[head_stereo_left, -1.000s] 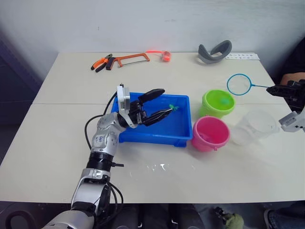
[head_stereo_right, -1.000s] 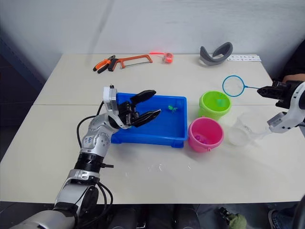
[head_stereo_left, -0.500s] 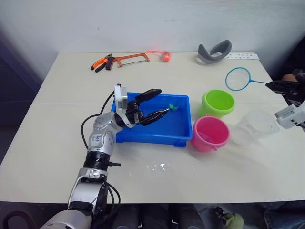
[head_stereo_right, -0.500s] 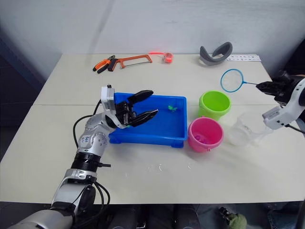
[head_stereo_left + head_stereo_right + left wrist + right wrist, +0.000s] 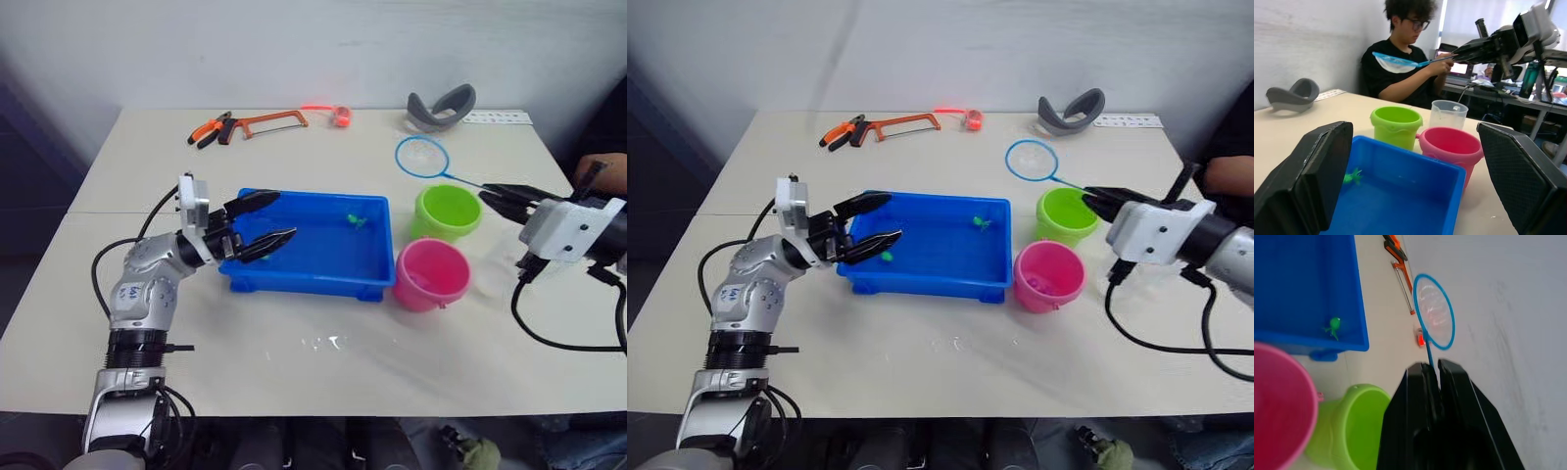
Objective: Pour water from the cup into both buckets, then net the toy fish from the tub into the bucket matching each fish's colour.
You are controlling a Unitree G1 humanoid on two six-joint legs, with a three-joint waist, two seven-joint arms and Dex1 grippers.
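Your right gripper (image 5: 1432,382) is clamped on the net (image 5: 422,157) handle, hoop held above the table behind the tub (image 5: 294,279). The green fish (image 5: 356,221) sits in the tub's far right corner, down and left of the hoop. Left gripper (image 5: 263,217) hangs spread, empty, over the tub's left end.

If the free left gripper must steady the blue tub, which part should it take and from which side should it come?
Probably the near-left rim of the tub, coming from the robot's left. The open left gripper hangs well above the tub's left end, and the rim's thin lip fits between its fingers. The buckets crowd the right end, so that side looks poor.
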